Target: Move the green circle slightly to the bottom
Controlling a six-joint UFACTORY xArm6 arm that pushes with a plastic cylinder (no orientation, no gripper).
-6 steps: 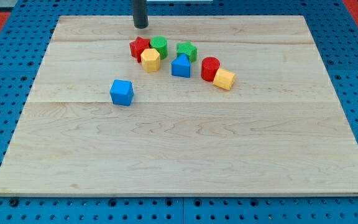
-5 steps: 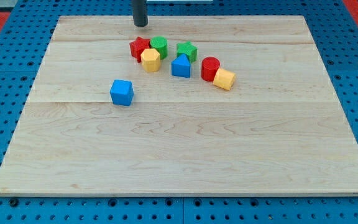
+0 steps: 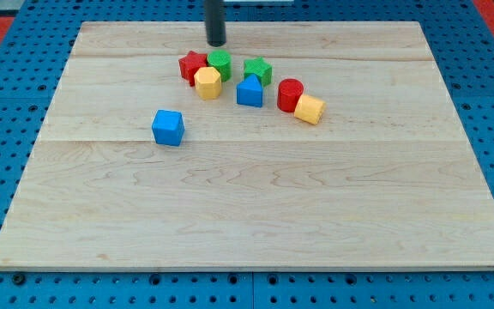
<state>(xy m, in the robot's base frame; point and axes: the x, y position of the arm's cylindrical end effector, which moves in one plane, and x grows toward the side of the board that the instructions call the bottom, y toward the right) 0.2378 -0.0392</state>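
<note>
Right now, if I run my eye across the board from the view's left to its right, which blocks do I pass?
Blue cube → red star → yellow hexagon → green circle, with my tip just above it → blue triangle block → green star → red cylinder → yellow block.

The dark rod stands upright near the view's top, entering from the top edge; my tip [image 3: 217, 43] sits low on the board, slightly left of centre.

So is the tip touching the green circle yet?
Apart. The camera view shows bare wood between my tip and the green circle just below it.
</note>
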